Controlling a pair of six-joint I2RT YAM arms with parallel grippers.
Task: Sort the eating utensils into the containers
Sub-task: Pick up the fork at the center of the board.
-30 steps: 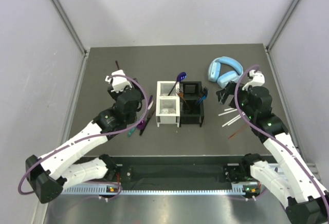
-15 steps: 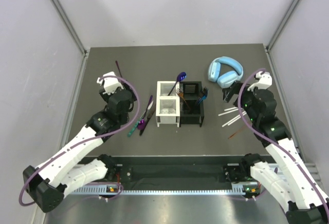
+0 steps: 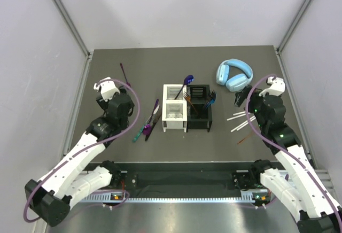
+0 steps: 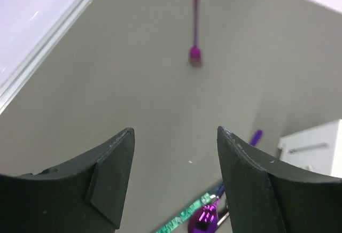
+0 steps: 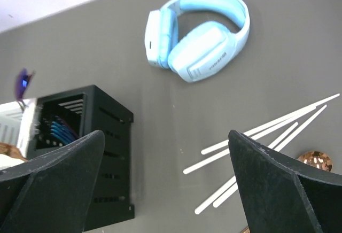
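**Top cam: caddies mid-table, loose cutlery on both sides**

White caddy (image 3: 175,108) and black caddy (image 3: 199,107) touch side by side, black at white's 3 o'clock. A purple spoon (image 3: 187,80) leans out of white's far compartment toward 1 o'clock. Blue-tinted cutlery (image 3: 211,98) pokes out of black's near compartment.

Bunched at white's 9 o'clock are a purple utensil (image 3: 155,109), a dark utensil (image 3: 153,126) and a green-handled knife (image 3: 140,133). A lone purple fork (image 3: 125,75) lies at the table's 10 o'clock.

White sticks (image 3: 239,119) and a brown stick (image 3: 245,136) lie at black's 4 o'clock, light-blue headphones (image 3: 234,74) at its 1 o'clock.

Left gripper (image 3: 102,95) is at the bunch's 10 o'clock. Right gripper (image 3: 239,100) is at the sticks' 12. Neither jaw gap is readable.
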